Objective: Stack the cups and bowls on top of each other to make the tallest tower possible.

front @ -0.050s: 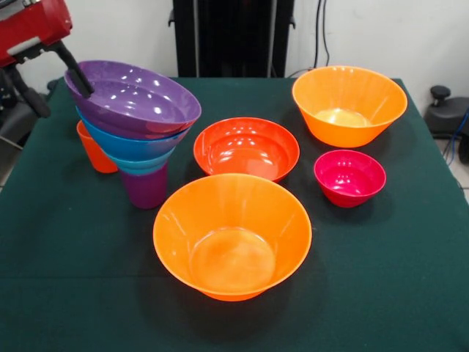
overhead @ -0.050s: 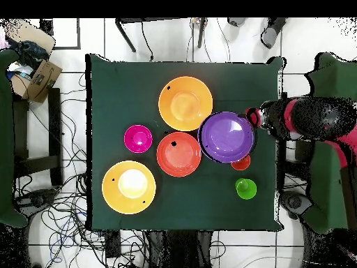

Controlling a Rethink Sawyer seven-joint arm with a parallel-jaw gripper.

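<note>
The tower stands at the left: a purple cup [front @ -0.050s: 144,188] at the bottom, then a teal bowl [front @ -0.050s: 139,163], a blue bowl [front @ -0.050s: 130,144] and a large purple bowl [front @ -0.050s: 133,100] on top, tilted. My open gripper [front @ -0.050s: 82,86] is at the purple bowl's far left rim, one black finger [front @ -0.050s: 76,72] inside it. From above, the gripper [overhead @ -0.050s: 252,118] sits at the edge of the purple bowl [overhead @ -0.050s: 226,137]. An orange cup [front @ -0.050s: 94,149] stands behind the tower. A green cup [overhead @ -0.050s: 245,188] shows only from above.
Loose on the green cloth: a large orange bowl [front @ -0.050s: 232,235] at the front, a shallow red-orange bowl [front @ -0.050s: 246,147] in the middle, a second large orange bowl [front @ -0.050s: 349,105] at the back right, and a small magenta bowl [front @ -0.050s: 349,177].
</note>
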